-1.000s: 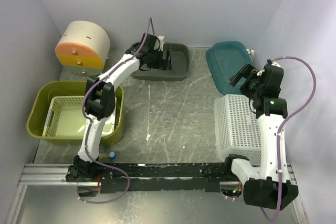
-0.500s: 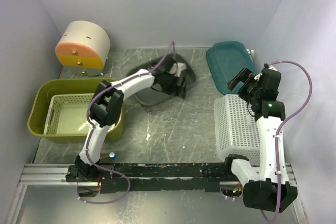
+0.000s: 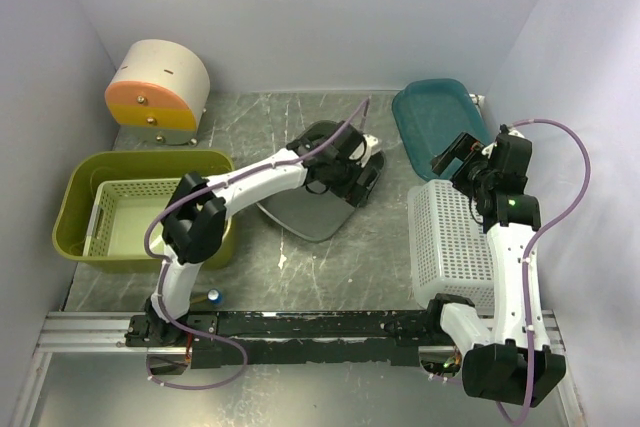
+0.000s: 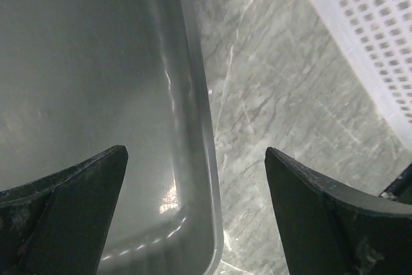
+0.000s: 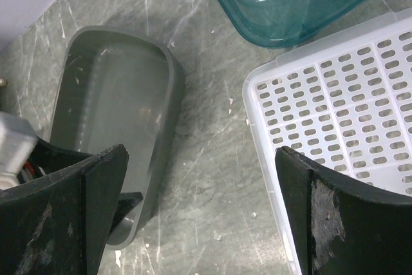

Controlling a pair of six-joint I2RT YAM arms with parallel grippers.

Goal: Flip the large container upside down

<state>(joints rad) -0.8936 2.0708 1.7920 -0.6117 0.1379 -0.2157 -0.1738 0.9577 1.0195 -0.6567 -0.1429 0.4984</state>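
The large container, an olive-green tub, stands upright at the left with a pale slotted tray inside it. No gripper touches it. My left gripper is in the middle of the table at a grey bin that lies flat on the table. In the left wrist view the gripper is open, with the grey bin's rim between the jaws and apart from both. My right gripper is open and empty, hovering at the right; in its own view bare table lies between the grey bin and a white slotted basket.
A white slotted basket lies upside down at the right, also in the right wrist view. A teal bin sits behind it. A cream and orange drum stands at the back left. A small blue item lies near the left base.
The left arm has swung from the back of the table toward the middle, bringing the grey bin with it and turning it on the table. The right arm has barely moved.
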